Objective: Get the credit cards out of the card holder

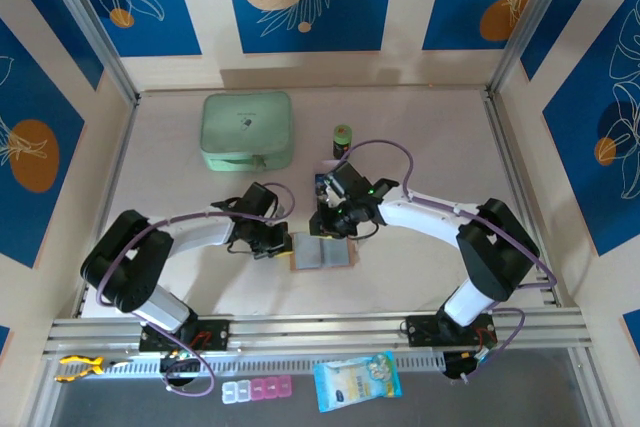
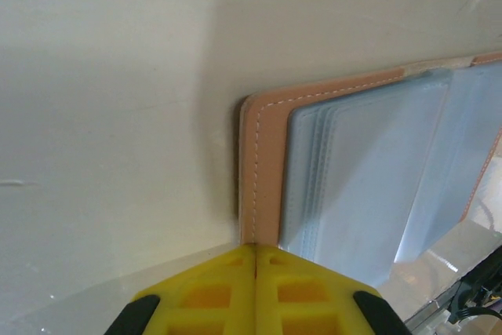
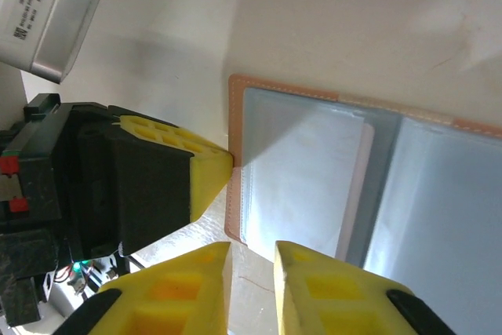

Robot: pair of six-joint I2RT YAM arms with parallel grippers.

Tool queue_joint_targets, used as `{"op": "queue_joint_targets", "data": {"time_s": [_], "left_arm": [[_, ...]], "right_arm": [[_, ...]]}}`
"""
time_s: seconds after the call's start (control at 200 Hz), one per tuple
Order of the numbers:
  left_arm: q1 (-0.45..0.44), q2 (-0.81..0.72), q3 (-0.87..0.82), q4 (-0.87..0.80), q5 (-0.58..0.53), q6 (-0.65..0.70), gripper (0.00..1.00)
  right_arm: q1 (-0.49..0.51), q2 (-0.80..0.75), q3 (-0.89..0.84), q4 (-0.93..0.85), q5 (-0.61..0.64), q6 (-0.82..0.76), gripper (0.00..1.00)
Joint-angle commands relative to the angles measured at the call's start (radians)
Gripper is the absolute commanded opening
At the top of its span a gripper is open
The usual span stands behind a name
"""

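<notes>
Card holder (image 1: 322,253) lies open, long axis left-right; left tool (image 2: 256,250) clenched, right tool (image 3: 252,255) parted.

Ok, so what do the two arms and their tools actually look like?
Both arms match: the left arm and right arm have white links between bulky black joints, each trailed by a lilac cable. The left tool and right tool have yellow wedge-shaped fingers with recessed pockets, on black mounts. A green light glows on the right wrist.
</notes>
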Motion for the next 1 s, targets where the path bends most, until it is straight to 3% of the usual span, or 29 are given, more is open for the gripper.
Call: {"op": "queue_joint_targets", "data": {"time_s": [0.0,0.995], "left_arm": [[-0.012,-0.031,0.031,-0.04,0.003,0.014,0.05],[-0.025,0.042,0.036,-0.076,-0.05,0.039,0.04]], "right_arm": [[0.008,0.019,-0.016,0.024,-0.032,0.03,0.25],[0.025,0.146,-0.012,0.074,-0.102,0.06,0.36]]}}
